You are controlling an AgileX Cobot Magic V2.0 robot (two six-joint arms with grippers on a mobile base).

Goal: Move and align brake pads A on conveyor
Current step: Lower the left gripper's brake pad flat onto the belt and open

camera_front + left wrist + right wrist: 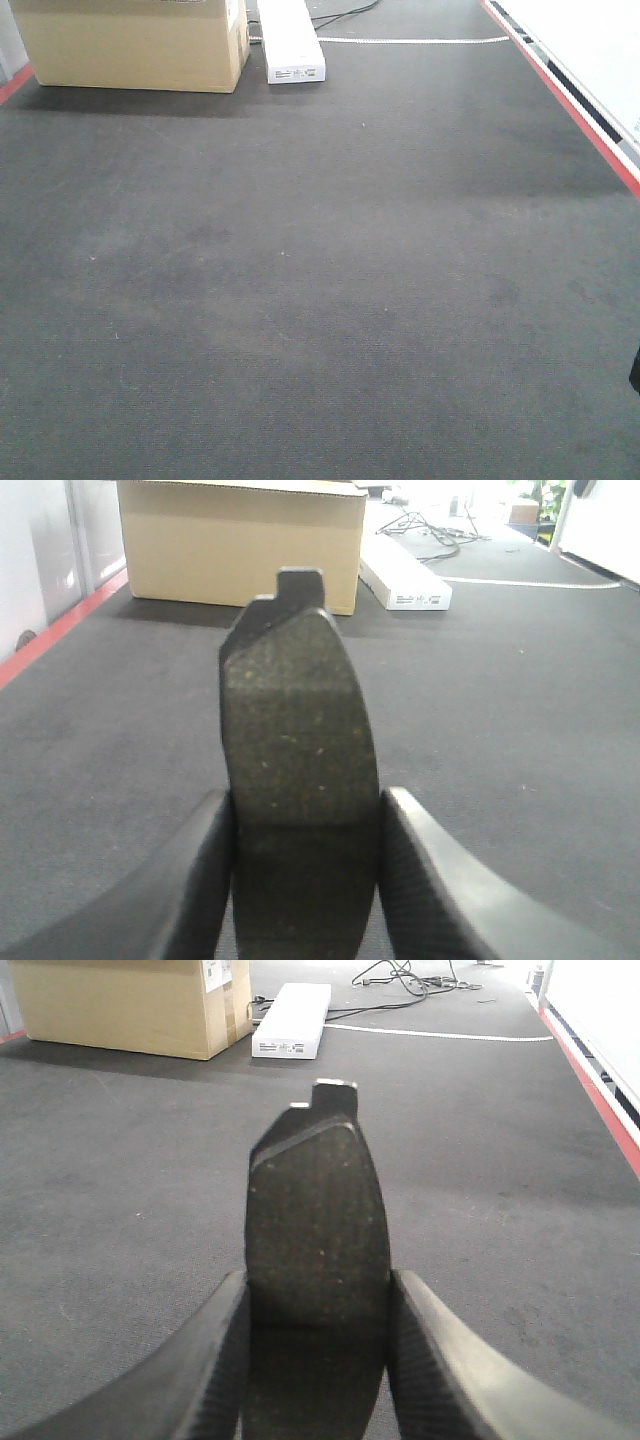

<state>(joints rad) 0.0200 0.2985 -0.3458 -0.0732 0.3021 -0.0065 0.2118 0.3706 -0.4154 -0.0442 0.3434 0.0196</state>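
Okay, status. The left gripper [305, 880] is clamped on the left brake pad [298, 720]. Both black ribbed fingers [200, 880] press its long edges. The pad sticks out past the tips toward 12 o'clock, gritty face to the camera, notched black backing tab at the far end.

The right gripper [315, 1360] is the same: jaws closed on the right brake pad [315, 1210], fingers [440, 1360] on either long edge, tab at 12 o'clock catching glare.

Both pads are in the grippers over the conveyor [320, 300]. I cannot tell from the wrist views whether either one touches the belt.

Left wrist view: the cardboard box [240, 545] sits on the belt at 12 o'clock, behind the pad tab. The white box [405, 580] is just beside it at 1 o'clock. A red stripe [60, 630] runs along the belt edge at 10 o'clock, and cables [430, 530] lie further back at 1 o'clock.

Front view: charcoal belt fills the frame, with the box pair at 11 to 12 o'clock. A white line [410, 41] crosses the belt at 1 o'clock. The other red stripe [590, 125] runs down the edge at 2 o'clock.
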